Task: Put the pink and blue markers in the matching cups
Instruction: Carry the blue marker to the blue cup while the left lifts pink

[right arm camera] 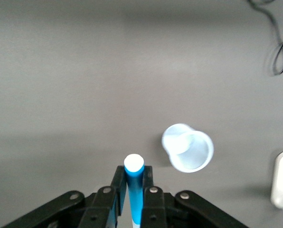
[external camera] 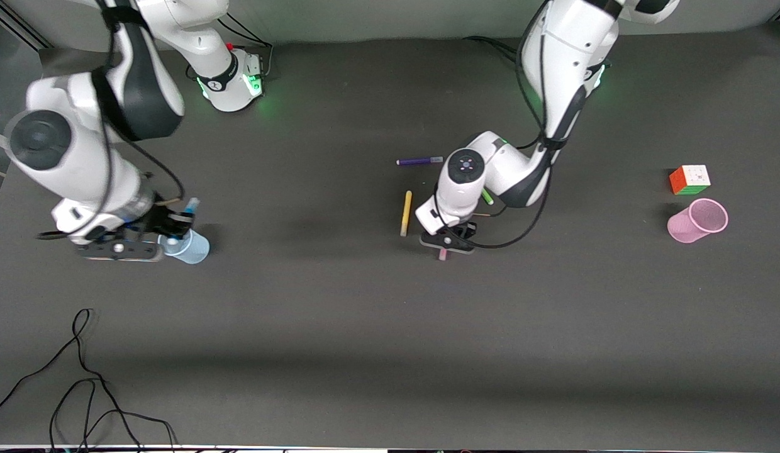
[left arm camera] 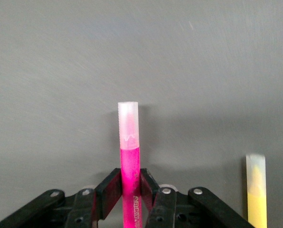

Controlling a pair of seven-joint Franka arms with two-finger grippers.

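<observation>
Both claws are clamped, our left gripper (left arm camera: 131, 197) on the pink marker (left arm camera: 129, 156) low at mid-table, well apart from the pink cup (external camera: 698, 221), our right gripper (right arm camera: 133, 190) holding the blue marker (right arm camera: 134, 183) beside the blue cup (right arm camera: 188, 147), so neither marker is cupped yet.

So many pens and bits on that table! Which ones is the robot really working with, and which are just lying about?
In the job:
- pink marker, shut in the left gripper
- blue marker, shut in the right gripper
- blue cup
- pink cup

Lying about:
- yellow pen
- purple pen
- green pen
- puzzle cube
- loose cable
</observation>
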